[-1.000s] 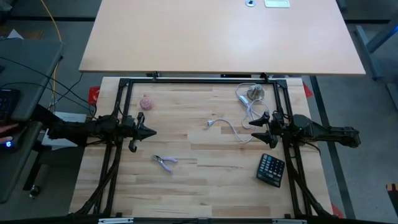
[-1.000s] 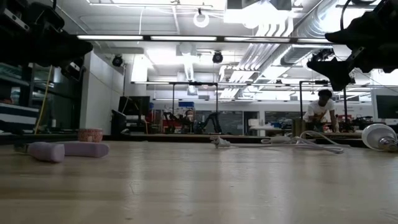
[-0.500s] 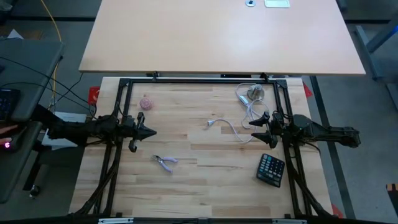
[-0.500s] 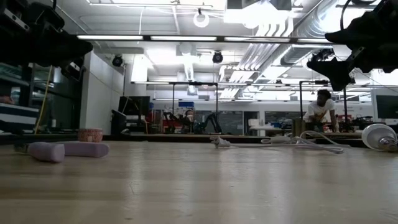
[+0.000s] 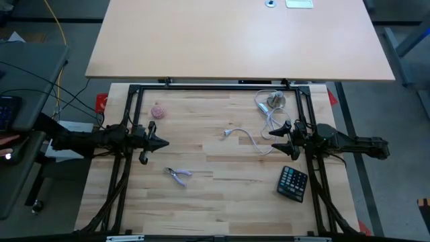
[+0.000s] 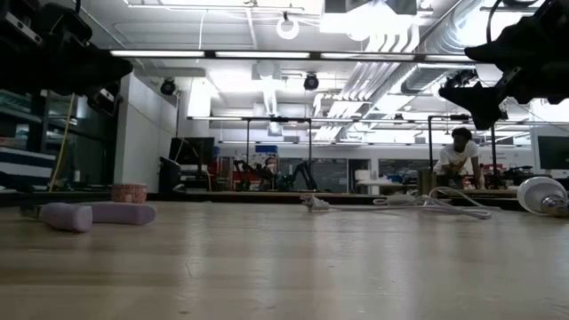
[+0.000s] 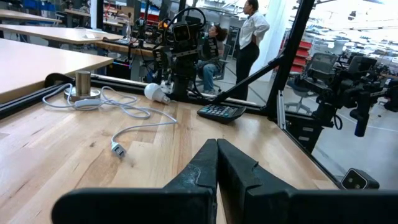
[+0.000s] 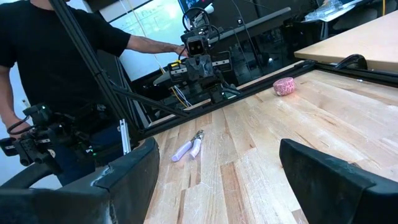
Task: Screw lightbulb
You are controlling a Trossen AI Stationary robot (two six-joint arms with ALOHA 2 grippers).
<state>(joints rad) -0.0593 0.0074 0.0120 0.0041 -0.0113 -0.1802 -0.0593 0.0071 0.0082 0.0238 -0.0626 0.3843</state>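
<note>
The lightbulb point(image 7: 156, 93) is small and white. It lies on its side on the wooden table, close in front of the right arm; the low view has it at the far right point(image 6: 537, 193). The grey round socket base point(image 5: 275, 101) stands at the table's far right, and its white cord point(image 5: 254, 139) trails to a plug point(image 7: 117, 149) near the middle. My left gripper point(image 5: 164, 142) hovers shut over the table's left side, touching nothing. My right gripper point(image 5: 273, 142) hovers open over the right side, and nothing is between its fingers point(image 8: 217, 162).
A short pink roll point(image 5: 158, 111) sits at the far left. Pliers with pale handles point(image 5: 179, 175) lie near the middle front, and a black calculator point(image 5: 293, 183) at the near right. A black frame point(image 5: 215, 86) rims the table. A person in a black shirt point(image 8: 50, 56) stands beyond the left side.
</note>
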